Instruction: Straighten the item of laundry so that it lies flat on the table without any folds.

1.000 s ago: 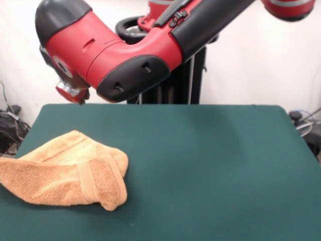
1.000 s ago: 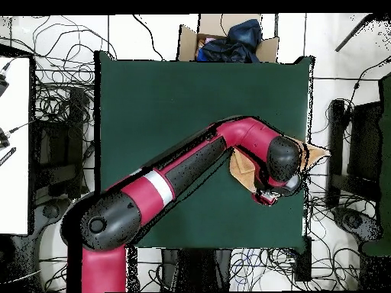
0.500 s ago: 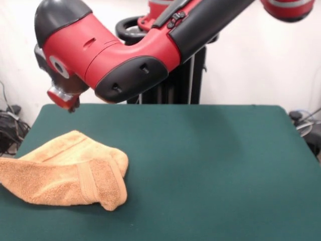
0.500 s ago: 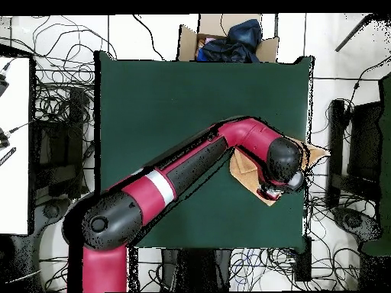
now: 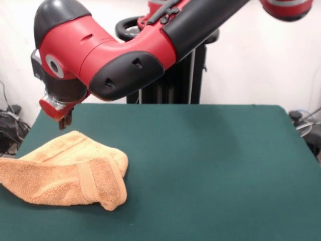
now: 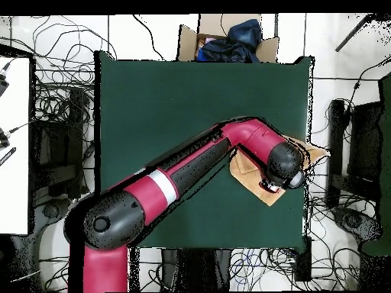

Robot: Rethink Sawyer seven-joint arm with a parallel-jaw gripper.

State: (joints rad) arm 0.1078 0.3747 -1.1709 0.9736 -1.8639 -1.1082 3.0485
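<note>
The towel (image 5: 65,173), soft, light and limp, lies folded; its top flap's edge should be pinched. The gripper's (image 5: 64,119) fingers are closed, not spread.

The towel (image 5: 65,170) at lower left is rough, looped terry cloth with a flatter woven band. The table (image 5: 210,165) has a matt, felt-like green top. The arm (image 5: 110,55) wears glossy, smooth plastic shells.
</note>
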